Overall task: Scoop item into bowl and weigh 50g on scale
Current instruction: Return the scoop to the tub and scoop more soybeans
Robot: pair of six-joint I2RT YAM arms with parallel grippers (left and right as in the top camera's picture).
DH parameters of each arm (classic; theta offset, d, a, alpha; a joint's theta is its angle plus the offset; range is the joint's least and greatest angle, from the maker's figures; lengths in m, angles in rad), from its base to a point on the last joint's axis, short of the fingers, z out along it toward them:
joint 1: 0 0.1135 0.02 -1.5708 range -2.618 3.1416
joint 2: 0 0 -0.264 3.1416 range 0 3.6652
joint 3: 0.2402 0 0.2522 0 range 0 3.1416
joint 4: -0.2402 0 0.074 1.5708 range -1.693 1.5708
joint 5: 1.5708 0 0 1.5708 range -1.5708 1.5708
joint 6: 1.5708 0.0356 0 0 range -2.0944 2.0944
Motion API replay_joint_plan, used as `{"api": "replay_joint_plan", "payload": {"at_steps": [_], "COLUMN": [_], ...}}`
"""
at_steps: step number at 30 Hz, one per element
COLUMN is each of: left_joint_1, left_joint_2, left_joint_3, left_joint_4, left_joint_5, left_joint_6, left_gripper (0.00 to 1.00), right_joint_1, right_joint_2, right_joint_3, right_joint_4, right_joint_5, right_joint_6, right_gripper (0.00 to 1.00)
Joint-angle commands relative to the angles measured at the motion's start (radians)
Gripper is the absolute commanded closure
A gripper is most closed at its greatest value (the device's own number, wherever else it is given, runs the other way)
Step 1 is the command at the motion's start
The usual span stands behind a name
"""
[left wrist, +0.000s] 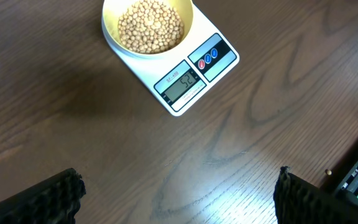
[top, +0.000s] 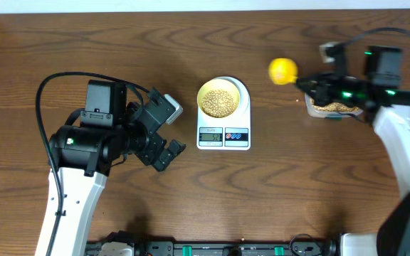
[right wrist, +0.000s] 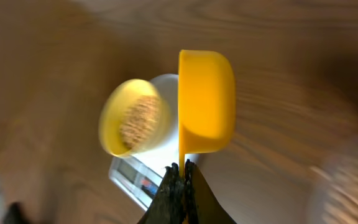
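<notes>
While bowl (left wrist: 109, 34) tops scale (left wrist: 197, 81) — pincer (right wrist: 180, 180) (right) grips scoop (right wrist: 207, 99).

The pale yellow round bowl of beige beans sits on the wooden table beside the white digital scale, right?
No. The pale yellow round bowl of beige beans sits on the platform of the white digital scale, not beside it; the overhead view shows it.

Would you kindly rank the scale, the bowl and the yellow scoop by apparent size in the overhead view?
1. scale, largest.
2. bowl, sitting within the scale's outline.
3. yellow scoop, smallest, though possibly held nearer the camera.
</notes>
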Motion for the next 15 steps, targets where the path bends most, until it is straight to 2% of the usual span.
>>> {"api": "replay_joint_plan", "payload": {"at_steps": [1, 8, 15], "left_joint_1": [0.003, 0.003, 0.003], "left_joint_2": [-0.002, -0.002, -0.002], "left_joint_3": [-0.003, -0.003, -0.003], "left_joint_4": [-0.002, -0.002, -0.002], "left_joint_5": [-0.006, -0.006, -0.006], "left_joint_6": [0.006, 0.006, 0.006], "left_gripper": [0.00, 0.00, 0.00], "right_joint_1": [-0.078, -0.075, 0.032], "right_joint_2": [-0.084, -0.103, -0.101], "right_joint_3": [0.013, 0.012, 0.012], "right_joint_4": [-0.081, -0.243, -0.231], "right_joint_5": [0.233, 0.691, 1.014], "right_joint_6": [-0.103, -0.162, -0.162], "right_gripper": [0.99, 0.99, 0.99]}}
